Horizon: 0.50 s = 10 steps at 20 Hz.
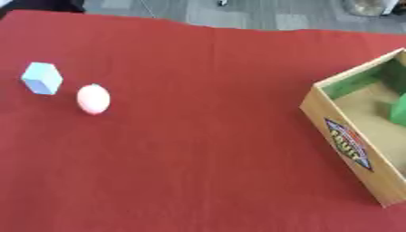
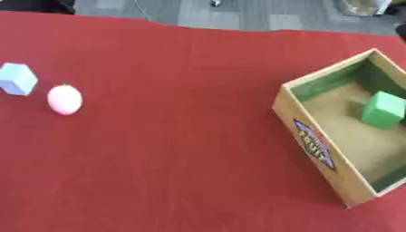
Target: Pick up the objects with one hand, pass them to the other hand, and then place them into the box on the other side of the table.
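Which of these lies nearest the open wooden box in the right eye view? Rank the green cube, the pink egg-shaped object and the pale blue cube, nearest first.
No hand shows in either view, so the order runs from the open wooden box.
1. Green cube: inside the box, at the right.
2. Pink egg-shaped object: far left on the red cloth.
3. Pale blue cube: at the left edge, just beyond the egg.

A red cloth covers the counter (image 1: 206, 136). On its left side a pale blue block (image 1: 42, 78) lies just beside a pink egg-shaped thing (image 1: 93, 99). Well apart on the right stands an open wooden box (image 2: 313, 140) with a printed label on its near wall.
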### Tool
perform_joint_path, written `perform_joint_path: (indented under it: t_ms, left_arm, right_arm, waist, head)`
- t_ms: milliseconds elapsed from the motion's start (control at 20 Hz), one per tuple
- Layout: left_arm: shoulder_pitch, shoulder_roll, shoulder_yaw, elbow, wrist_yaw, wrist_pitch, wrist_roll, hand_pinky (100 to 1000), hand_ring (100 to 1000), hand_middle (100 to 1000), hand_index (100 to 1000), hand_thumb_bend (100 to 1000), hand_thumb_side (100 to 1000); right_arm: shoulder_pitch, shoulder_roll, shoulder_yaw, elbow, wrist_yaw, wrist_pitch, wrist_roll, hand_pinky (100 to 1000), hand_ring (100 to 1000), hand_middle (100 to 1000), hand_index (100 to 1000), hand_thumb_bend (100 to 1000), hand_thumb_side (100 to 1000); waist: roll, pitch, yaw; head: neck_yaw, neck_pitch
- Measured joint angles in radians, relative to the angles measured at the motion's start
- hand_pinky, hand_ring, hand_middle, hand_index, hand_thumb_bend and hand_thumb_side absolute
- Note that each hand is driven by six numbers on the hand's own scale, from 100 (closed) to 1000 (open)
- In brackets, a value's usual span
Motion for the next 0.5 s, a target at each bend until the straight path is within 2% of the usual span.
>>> perform_joint_path:
  t_ms: [150,300,500]
  left_arm:
    - [-0.019,-0.002,0.016,0.006,-0.022,-0.01,-0.056,895,811,748,713,704,100]
    - [-0.069,-0.041,0.018,0.027,-0.038,-0.015,-0.11,893,806,744,706,689,100]
    - [-0.105,-0.07,0.024,0.038,-0.043,-0.02,-0.18,894,809,748,726,715,100]
  right_arm:
    - [-0.001,0.0,0.0,0.0,0.0,0.0,0.0,809,822,743,842,480,194]
    - [-0.004,0.0,0.002,0.001,0.001,0.002,-0.002,807,818,739,840,480,198]
    - [-0.006,0.0,0.005,0.001,0.005,0.003,-0.003,807,817,737,839,478,202]
  waist:
    - [0.002,0.005,-0.003]
    - [0.012,0.022,-0.019]
    - [0.014,0.027,-0.022]
  head:
    - [0.001,-0.001]
    - [0.005,-0.006]
    - [0.006,-0.011]
